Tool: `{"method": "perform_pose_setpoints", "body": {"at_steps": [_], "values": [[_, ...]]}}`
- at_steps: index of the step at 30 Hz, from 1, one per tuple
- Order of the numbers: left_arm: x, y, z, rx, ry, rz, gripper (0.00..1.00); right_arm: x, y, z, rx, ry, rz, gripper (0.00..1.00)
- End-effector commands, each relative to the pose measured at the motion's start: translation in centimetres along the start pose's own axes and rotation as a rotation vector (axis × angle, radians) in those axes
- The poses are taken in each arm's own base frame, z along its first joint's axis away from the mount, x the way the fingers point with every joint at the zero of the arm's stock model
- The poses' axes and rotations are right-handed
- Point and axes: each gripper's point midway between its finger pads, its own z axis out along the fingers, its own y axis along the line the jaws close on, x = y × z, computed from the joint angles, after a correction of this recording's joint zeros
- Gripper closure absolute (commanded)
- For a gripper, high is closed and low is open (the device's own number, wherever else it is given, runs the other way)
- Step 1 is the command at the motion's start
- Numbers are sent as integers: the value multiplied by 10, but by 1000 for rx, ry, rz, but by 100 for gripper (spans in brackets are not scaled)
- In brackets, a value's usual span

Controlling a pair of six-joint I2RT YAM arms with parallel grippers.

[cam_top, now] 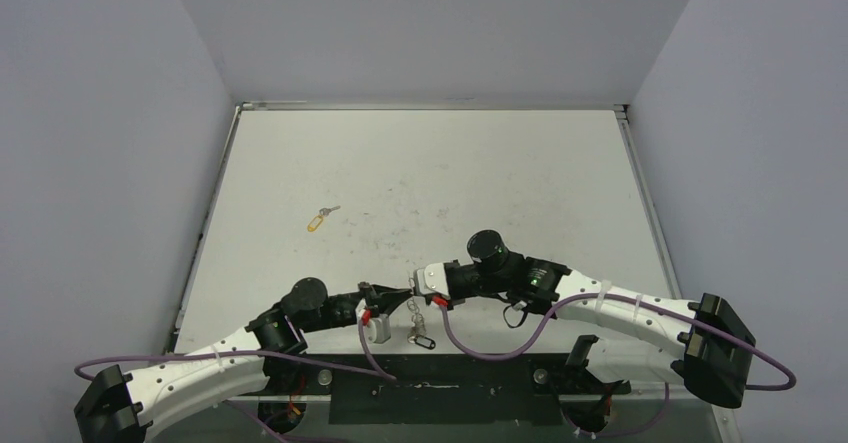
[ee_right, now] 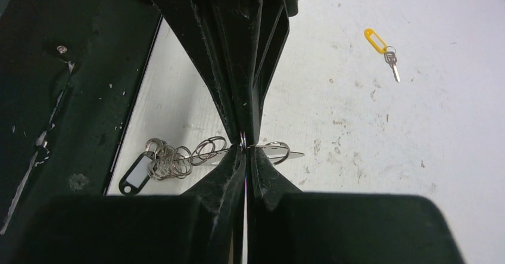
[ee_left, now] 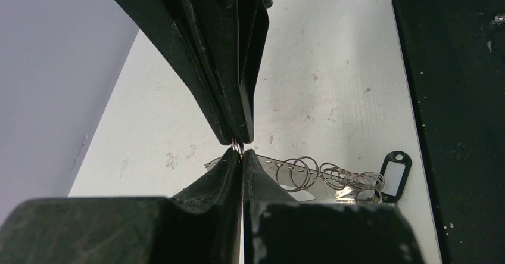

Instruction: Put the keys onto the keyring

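Silver metal is pinched from two sides: the left fingers [ee_left: 229, 127] are pressed together on a thin ring of the keyring [cam_top: 412, 308], and the right fingers [ee_right: 241, 118] are closed in the same way on a small ring of it. The two arms meet very close to each other. I think they hold it like this to keep the ring steady, and perhaps so that one side can pull it open for a key. The keyring is near the front edge of the table [cam_top: 450, 163], between the two arms. Its chain [ee_left: 309, 171] hangs loose from the fingers, with a black tag [ee_left: 396, 168] at the end. The yellow key [cam_top: 320, 219] lies alone, well apart toward the far left, and it is not yet on the ring. In my judgement one arm must let go to fetch it, and then the ring can slip or turn.
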Motion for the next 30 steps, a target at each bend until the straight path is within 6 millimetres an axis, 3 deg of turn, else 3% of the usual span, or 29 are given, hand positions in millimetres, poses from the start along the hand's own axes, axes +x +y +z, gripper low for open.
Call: {"method": "perform_pose_setpoints", "body": {"at_steps": [1, 3, 6, 9, 13, 18, 27, 30], "values": [[-25, 9, 3, -16, -80, -4, 100, -18, -16, 0, 54, -36, -36, 100], [-23, 8, 2, -18, -77, -20, 96, -17, -15, 0, 55, -41, -30, 100], [-19, 8, -1, -46, -73, -51, 75, -17, -13, -1, 63, -61, -26, 100], [-17, 13, -6, -96, -76, -72, 71, -20, -12, -3, 71, -77, -28, 100], [-13, 18, -11, -147, -62, -98, 73, -22, -12, -5, 76, -90, -23, 100], [-16, 19, -8, -140, -71, -104, 85, -24, -13, -5, 78, -97, -19, 100], [-16, 16, 3, -108, -77, -122, 85, -25, -12, -4, 75, -101, -15, 100], [-17, 17, 4, -110, -77, -125, 92, -25, -12, -5, 75, -101, -14, 100]]}}
